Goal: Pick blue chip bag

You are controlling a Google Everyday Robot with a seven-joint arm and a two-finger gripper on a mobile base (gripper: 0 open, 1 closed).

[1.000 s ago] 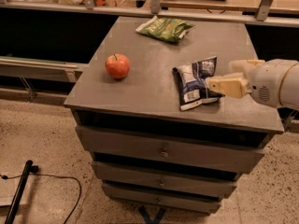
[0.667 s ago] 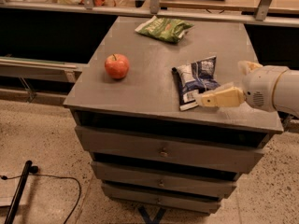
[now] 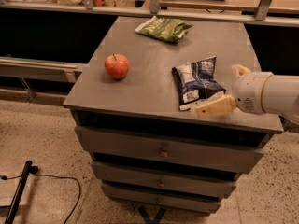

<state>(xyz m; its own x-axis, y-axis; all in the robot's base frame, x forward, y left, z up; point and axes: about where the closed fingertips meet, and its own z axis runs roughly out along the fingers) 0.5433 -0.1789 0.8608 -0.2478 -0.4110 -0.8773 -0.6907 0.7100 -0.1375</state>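
Gripper (image 3: 227, 88) w/ jaws spread, just beside blue chip bag (image 3: 196, 80) nr front edge of cabinet (image 3: 140, 94)

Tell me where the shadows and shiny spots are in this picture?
In the camera view, the apple drops a small dark shadow at its base; the cabinet top shines palely toward the back, near the green chip bag; foil on the blue chip bag glints; the claw, open at that bag's right edge, looks brightest.
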